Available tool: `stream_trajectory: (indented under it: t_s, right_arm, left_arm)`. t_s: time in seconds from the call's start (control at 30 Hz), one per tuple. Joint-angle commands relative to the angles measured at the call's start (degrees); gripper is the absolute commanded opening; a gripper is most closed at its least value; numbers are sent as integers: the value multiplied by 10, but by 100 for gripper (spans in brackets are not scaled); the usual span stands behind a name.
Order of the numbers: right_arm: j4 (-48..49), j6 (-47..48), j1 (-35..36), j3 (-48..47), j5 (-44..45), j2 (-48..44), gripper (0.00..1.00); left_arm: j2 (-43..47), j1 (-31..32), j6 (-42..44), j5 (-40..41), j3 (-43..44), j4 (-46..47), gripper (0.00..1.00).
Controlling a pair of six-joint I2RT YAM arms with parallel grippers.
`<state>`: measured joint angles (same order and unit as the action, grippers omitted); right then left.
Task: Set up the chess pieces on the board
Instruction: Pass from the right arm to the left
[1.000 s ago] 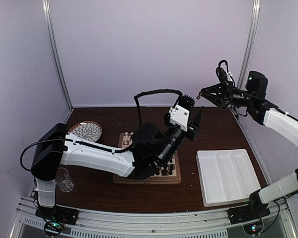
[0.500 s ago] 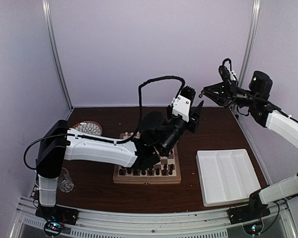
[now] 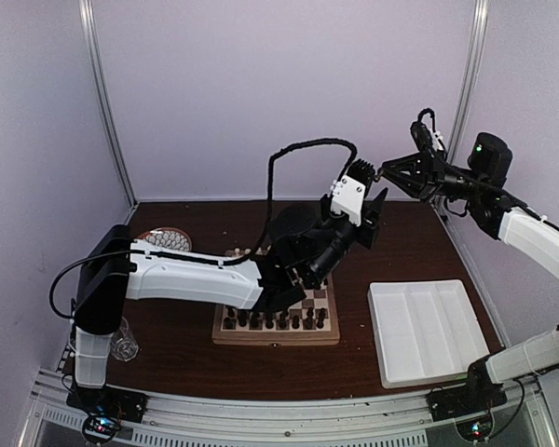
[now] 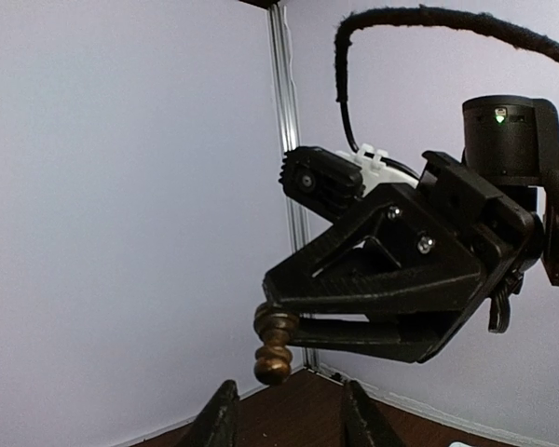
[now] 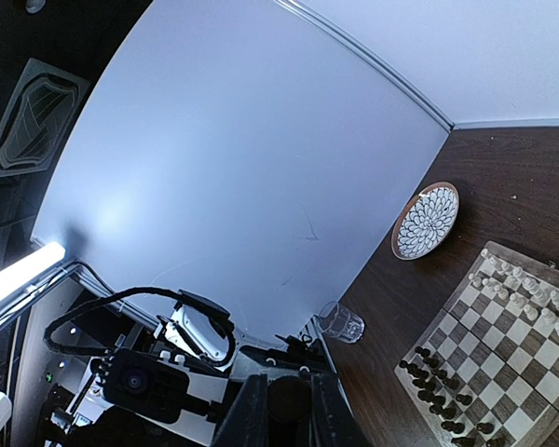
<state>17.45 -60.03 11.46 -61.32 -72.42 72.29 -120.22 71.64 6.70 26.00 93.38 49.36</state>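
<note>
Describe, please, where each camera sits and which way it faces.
Top external: above and behind the bases, looking down at the board; both arms show, left claw lifted near right claw.
Left wrist: lifted, facing the right claw, which grips a brown chess piece before the wall; own fingertips at bottom edge.
Right wrist: high up, looking roughly level across at the wall, with the board, plate and glass at the right; own fingers at bottom.
Shared: top and right wrist both show board and plate.
</note>
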Motion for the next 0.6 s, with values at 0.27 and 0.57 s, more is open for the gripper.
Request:
stream_trajectory:
  t_s: [0.27,0.57]
  right_arm:
    - [25,-6,-4,7,-11,-13,17]
    - [31,-10,-4,8,-12,-11,17]
  left_arm:
    - [-15,-11,-11,-17,37,4,34]
    - [-17,-16,-20,-22,43,-5,27]
